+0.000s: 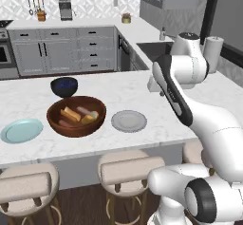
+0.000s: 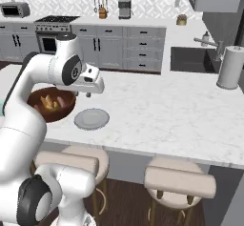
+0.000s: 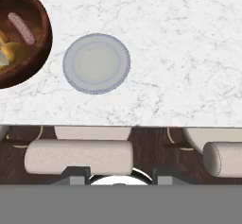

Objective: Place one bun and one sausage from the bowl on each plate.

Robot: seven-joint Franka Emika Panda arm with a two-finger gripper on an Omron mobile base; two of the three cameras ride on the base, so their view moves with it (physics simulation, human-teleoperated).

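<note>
The reddish-brown wooden bowl (image 1: 76, 124) stands on the white marble counter and holds buns (image 1: 71, 113) and sausages (image 1: 84, 110). To its right lies a bare grey plate (image 1: 129, 121); to its left lies a bare light blue plate (image 1: 21, 130). My gripper (image 2: 88, 94) hangs well above the counter, pointing down, near the grey plate (image 2: 91, 118) and to the right of the bowl (image 2: 51, 111). In the hand view its two fingertips (image 3: 75, 175) stand wide apart, open, with nothing between them. That view looks down on the grey plate (image 3: 97, 63) and the bowl's edge (image 3: 40, 48), with a sausage (image 3: 21, 28).
A smaller dark blue bowl (image 1: 64, 87) sits just behind the wooden bowl. Padded stools (image 1: 126, 169) line the counter's front edge. A sink (image 2: 190, 59) and a paper towel roll (image 2: 229, 67) stand at the far right.
</note>
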